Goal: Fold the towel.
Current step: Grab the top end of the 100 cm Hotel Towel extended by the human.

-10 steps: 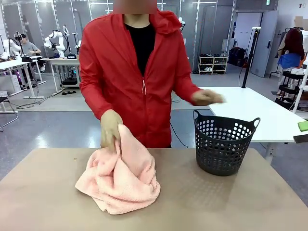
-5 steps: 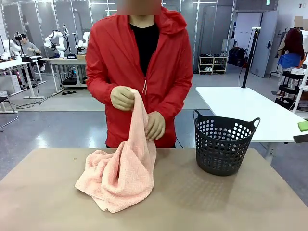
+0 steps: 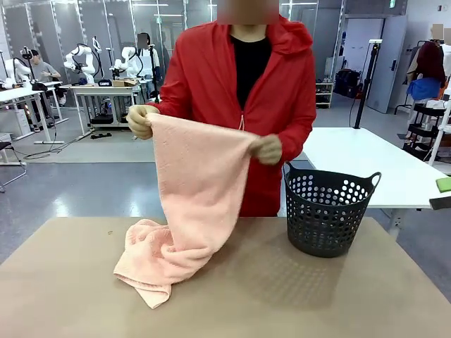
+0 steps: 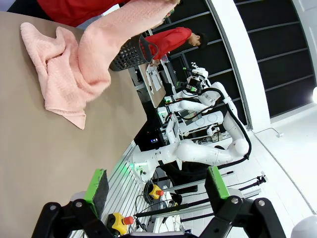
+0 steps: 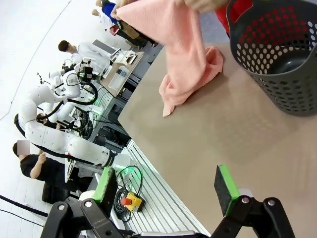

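Front view: person (image 3: 239, 84) lifts pale pink terry towel (image 3: 197, 176), tail bunched on brown tabletop (image 3: 317, 296) at 8 o'clock. Left claw (image 4: 156, 182), right claw (image 5: 166, 184) apart, empty.

The near half of the table (image 3: 317, 303) lay bare for passage, as did a strip between the towel (image 3: 184, 204) and the dark basket (image 3: 328, 211) at far right, but the towel, hanging from one hand (image 3: 141, 121) and the other hand (image 3: 266, 149), curtained the far left-centre.
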Robot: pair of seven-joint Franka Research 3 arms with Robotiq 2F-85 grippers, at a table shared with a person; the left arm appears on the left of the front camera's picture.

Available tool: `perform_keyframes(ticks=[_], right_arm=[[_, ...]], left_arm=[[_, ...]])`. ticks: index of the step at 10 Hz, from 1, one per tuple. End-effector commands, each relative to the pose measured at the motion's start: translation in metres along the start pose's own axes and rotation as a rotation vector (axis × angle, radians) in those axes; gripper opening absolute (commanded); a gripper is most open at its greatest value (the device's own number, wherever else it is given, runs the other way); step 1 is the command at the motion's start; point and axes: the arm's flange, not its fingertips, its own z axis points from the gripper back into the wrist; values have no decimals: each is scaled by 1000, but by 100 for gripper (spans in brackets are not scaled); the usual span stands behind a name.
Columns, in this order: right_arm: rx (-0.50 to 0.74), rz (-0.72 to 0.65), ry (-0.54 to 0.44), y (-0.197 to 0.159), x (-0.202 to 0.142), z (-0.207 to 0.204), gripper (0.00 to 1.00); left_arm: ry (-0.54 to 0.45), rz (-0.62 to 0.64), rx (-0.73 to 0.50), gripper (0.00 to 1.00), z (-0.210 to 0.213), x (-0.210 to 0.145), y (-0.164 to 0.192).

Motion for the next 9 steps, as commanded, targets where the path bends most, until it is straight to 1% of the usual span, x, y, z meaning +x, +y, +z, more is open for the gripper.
perform_keyframes(ticks=[1,9], right_arm=[[11,18,-12,-2,3,0,100],[11,18,-12,-2,3,0,100]], left_arm=[[6,-18,-12,100,-1,-4,-4],[6,-18,-12,100,-1,-4,-4]])
